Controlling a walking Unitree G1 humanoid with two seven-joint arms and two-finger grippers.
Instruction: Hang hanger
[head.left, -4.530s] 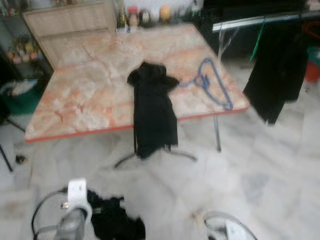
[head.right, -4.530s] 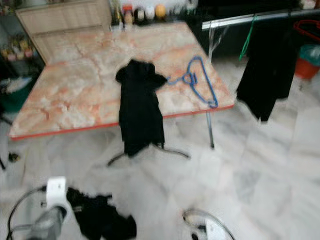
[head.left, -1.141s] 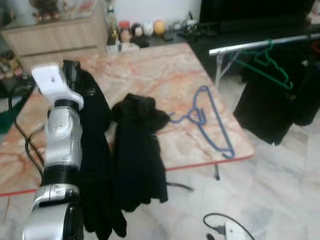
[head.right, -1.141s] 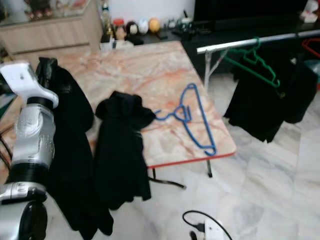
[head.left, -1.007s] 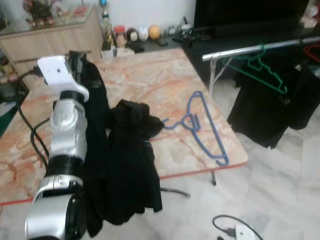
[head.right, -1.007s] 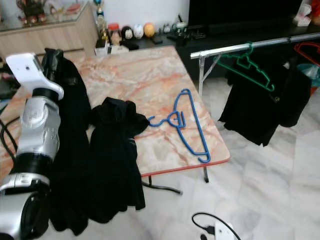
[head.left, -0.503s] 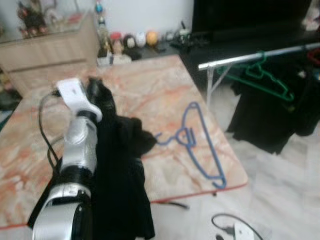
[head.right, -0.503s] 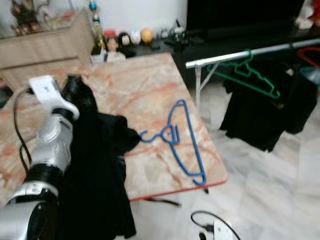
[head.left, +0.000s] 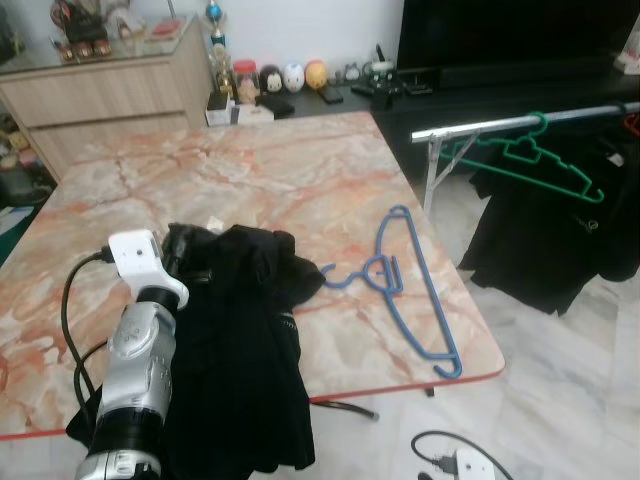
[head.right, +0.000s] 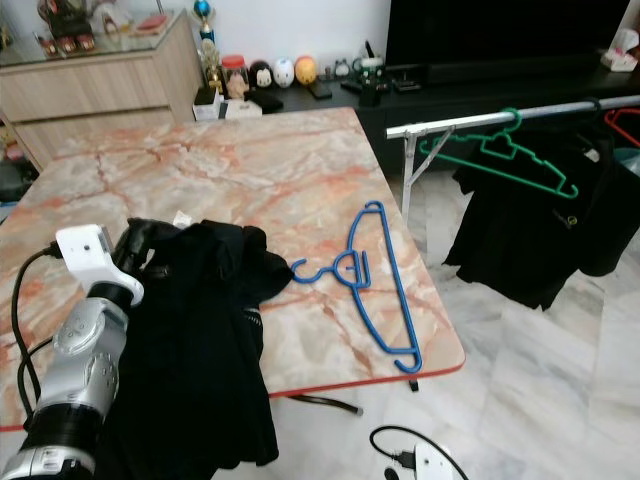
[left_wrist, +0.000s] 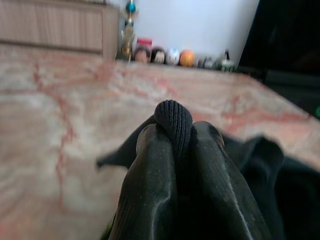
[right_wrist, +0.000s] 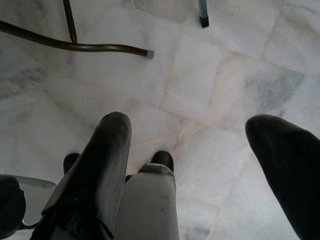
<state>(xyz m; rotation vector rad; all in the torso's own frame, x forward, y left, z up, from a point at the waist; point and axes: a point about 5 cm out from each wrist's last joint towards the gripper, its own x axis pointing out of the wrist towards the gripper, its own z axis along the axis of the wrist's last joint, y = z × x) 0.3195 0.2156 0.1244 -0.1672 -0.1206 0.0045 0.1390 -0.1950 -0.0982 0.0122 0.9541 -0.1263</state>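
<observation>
Lowered, left tool (left_wrist: 172, 150) pinches black garment (head.left: 245, 350); blue hanger (head.left: 410, 290) flat.

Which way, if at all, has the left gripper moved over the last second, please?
Yes. The left gripper, shut on the black garment, has come down from above the marble table onto its near part.

Bright, even indoor light; left wrist view blurred.

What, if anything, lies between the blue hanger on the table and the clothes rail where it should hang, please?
Nothing visible blocks that path. The blue hanger lies flat near the table edge closest to the rail, with open floor between. A green hanger and black garments already occupy part of the rail. The left end effector is shut on black cloth.
</observation>
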